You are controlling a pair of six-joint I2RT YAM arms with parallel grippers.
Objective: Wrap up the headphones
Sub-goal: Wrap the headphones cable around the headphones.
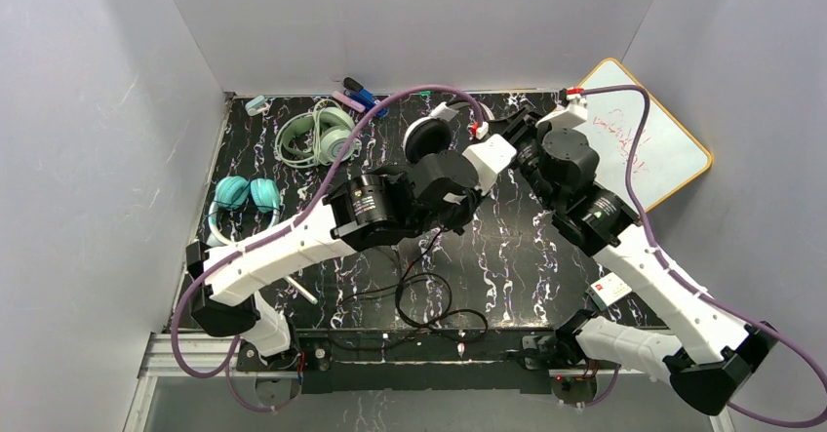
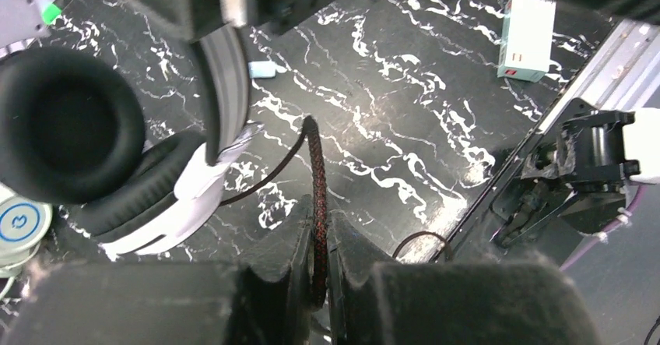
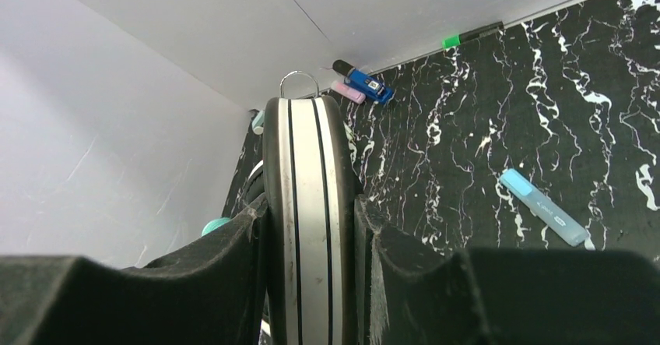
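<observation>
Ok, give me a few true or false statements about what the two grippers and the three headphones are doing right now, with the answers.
1. The left gripper is shut on a dark cable. True.
2. The right gripper is open and empty. False: it is clamped on the black-and-white headphones.
3. The mint-green headphones lie on the table, apart from both grippers. True.
4. The teal headphones are lifted off the table by the left gripper. False: they lie on the table near its left edge, with no gripper touching them.
</observation>
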